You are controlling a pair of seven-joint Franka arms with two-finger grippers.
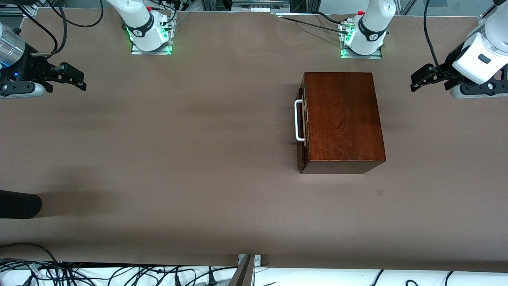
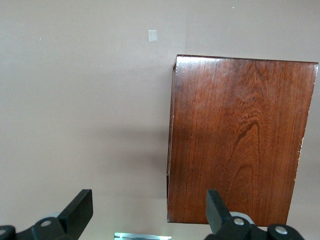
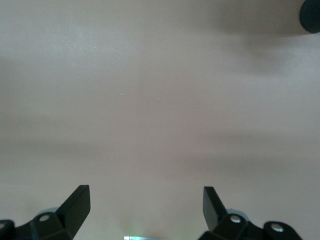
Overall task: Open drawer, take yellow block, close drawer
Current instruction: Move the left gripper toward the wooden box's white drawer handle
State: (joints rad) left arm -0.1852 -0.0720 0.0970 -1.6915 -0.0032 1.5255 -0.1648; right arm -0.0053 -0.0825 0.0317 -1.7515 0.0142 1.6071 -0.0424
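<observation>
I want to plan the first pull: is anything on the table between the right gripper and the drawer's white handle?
Nothing visible is. The right gripper hangs open over bare table at the right arm's end, and the drawer, shut in the wooden box, turns its white handle toward it. The yellow block is not in view.

Brown table, lab clutter at its edges

A brown cloth [image 1: 158, 159] covers the table; black cables [image 1: 119, 274] lie tangled on the white floor below the near edge, soft shadows across it.

White arms (black grippers, cables)
</observation>
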